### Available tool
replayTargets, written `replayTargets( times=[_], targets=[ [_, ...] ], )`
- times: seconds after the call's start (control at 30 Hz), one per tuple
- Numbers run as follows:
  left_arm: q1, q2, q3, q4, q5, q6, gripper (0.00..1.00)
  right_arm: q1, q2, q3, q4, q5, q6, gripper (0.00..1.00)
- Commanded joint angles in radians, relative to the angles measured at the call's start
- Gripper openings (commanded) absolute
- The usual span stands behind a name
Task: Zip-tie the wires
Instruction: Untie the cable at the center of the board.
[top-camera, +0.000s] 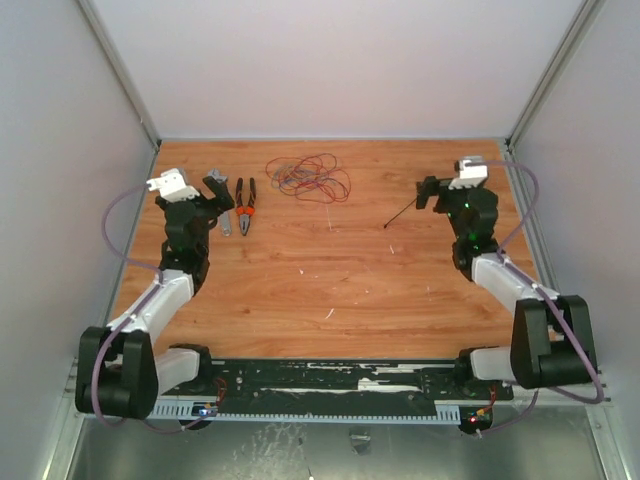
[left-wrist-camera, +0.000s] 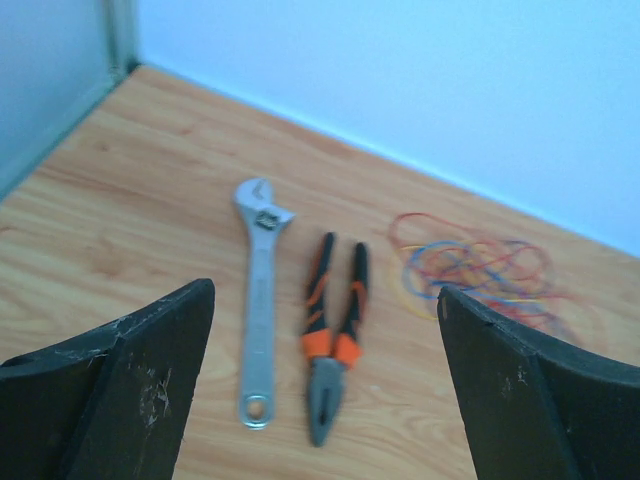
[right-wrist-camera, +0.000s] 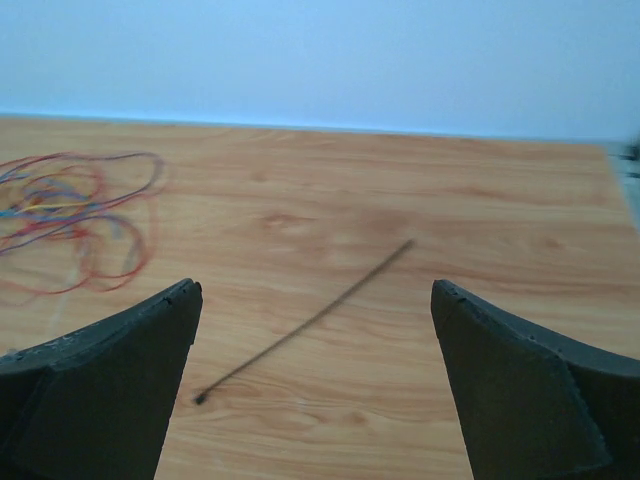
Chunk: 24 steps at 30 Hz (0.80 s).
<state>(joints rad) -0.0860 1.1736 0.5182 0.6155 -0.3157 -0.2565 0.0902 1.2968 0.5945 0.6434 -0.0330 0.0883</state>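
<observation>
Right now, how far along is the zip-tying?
Done: nothing; the bunch of thin red, blue and yellow wires lies unbound, the thin black plastic zip tie flat apart from it. In hand: nothing; left gripper and right gripper both open, empty. Left: grasp tie, loop, cinch.

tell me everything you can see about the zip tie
The zip tie is a thin, straight black strip, plastic by its look, with a small thicker head at one end. It lies flat and unfastened on the right side of the wooden table, slanting diagonally and looped around nothing. The wires lie apart from it, further left and back. The right gripper hovers near it, open; the wrist view shows the tie between its fingers, untouched.
</observation>
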Motion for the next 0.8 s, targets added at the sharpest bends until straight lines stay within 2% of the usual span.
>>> replayTargets(
  times=[0.0,0.1,0.27,0.43,0.57,0.77],
  targets=[
    [0.007,-0.065,0.093,-0.312,0.163,-0.196,0.98,0.086,0.106,0.172,-0.304,-0.159,0.037,0.99],
    [0.006,-0.097,0.16,-0.432,0.249,-0.248,0.98,0.15,0.214,0.317,-0.415,-0.162,0.04,0.99],
    [0.006,-0.168,0.171,-0.555,0.282,-0.28,0.98,0.255,0.43,0.588,-0.553,-0.144,0.026,0.96],
    [0.006,-0.27,0.125,-0.582,0.3,-0.306,0.98,0.321,0.629,0.8,-0.618,-0.19,0.053,0.89],
    [0.006,-0.292,0.107,-0.583,0.324,-0.312,0.98,0.351,0.763,0.945,-0.657,-0.265,0.081,0.78],
    [0.006,-0.293,0.102,-0.588,0.331,-0.296,0.98,0.39,0.901,1.067,-0.699,-0.281,0.077,0.67]
  ],
)
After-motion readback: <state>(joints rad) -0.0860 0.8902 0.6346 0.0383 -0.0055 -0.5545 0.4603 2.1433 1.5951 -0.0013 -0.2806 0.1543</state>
